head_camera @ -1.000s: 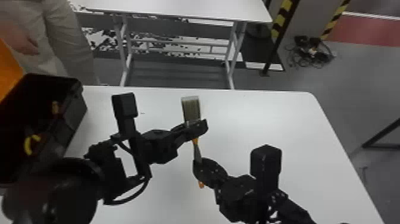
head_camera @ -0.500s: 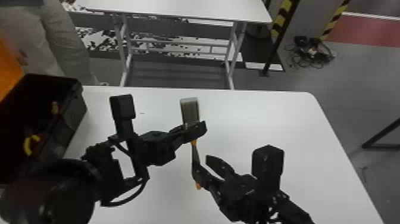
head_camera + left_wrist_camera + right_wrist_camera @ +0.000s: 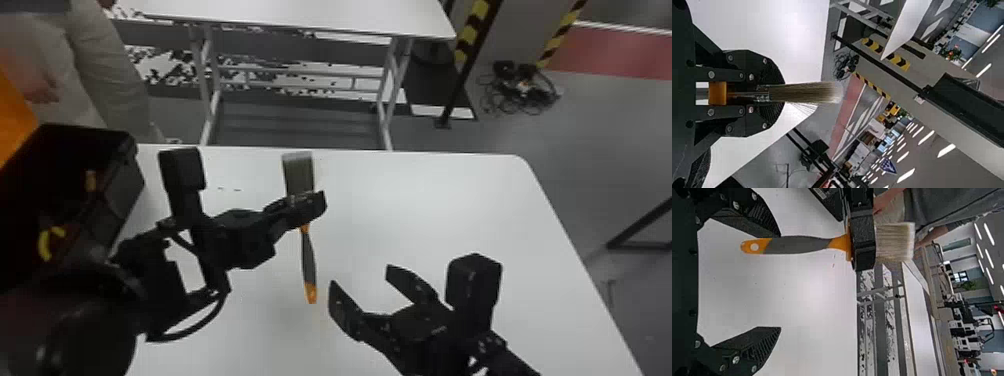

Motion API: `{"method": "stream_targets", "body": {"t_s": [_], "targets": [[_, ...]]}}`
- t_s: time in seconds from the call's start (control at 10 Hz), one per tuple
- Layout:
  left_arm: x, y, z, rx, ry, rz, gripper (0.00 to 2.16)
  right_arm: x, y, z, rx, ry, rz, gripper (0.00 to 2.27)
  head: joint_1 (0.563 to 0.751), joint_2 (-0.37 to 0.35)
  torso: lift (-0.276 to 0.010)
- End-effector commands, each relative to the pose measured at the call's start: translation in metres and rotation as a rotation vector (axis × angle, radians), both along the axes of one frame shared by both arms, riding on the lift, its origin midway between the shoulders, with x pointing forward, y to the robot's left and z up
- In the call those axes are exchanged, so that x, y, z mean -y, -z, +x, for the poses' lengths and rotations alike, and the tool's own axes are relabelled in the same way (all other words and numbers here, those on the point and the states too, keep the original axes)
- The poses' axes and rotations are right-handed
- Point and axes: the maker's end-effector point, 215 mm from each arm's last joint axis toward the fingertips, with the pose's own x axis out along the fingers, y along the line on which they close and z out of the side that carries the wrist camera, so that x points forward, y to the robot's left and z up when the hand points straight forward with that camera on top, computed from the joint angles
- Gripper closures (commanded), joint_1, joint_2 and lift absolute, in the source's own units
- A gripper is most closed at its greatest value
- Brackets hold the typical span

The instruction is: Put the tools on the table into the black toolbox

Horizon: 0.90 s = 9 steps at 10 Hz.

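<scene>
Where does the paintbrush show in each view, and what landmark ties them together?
Head view: paintbrush near centre, in left hand.
Left wrist view: bristles mid-height, left of centre.
Right wrist view: handle upper left, bristles upper right.
Shared landmark: white tabletop.

The brush has tan bristles and a grey handle with orange ends. White counter, black toolbox, orange lid; yellow and black stripes on a grey pillar.

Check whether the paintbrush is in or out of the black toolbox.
Out: the paintbrush is held between the fingers of the left gripper, above the table and right of the black toolbox.
</scene>
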Motion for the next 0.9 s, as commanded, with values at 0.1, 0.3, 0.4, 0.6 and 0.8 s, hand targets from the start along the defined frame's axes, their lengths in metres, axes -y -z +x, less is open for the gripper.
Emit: {"method": "stream_targets", "body": {"t_s": [0.1,0.3,0.4,0.6,0.8], "targets": [[-0.048,-0.016,0.018,0.063,-0.091,0.077,2.13,0.026,0.0,0.0,0.001,0.05,0.034,0.11,0.695,-0.099,-0.075],[-0.093,-0.026,0.032,0.102,-0.168,0.13,2.13,0.038,0.003,0.001,-0.003,0.074,0.046,0.11,0.695,-0.07,-0.075],[-0.117,-0.032,0.039,0.123,-0.206,0.163,2.13,0.043,0.005,0.0,-0.01,0.084,0.056,0.11,0.695,-0.045,-0.075],[-0.161,-0.038,0.048,0.15,-0.275,0.218,2.13,0.063,0.004,0.003,0.001,0.124,0.058,0.11,0.695,-0.005,-0.075],[-0.207,-0.047,0.056,0.187,-0.347,0.273,2.13,0.096,-0.011,0.016,0.08,0.196,0.066,0.11,0.695,0.036,-0.075]]}}
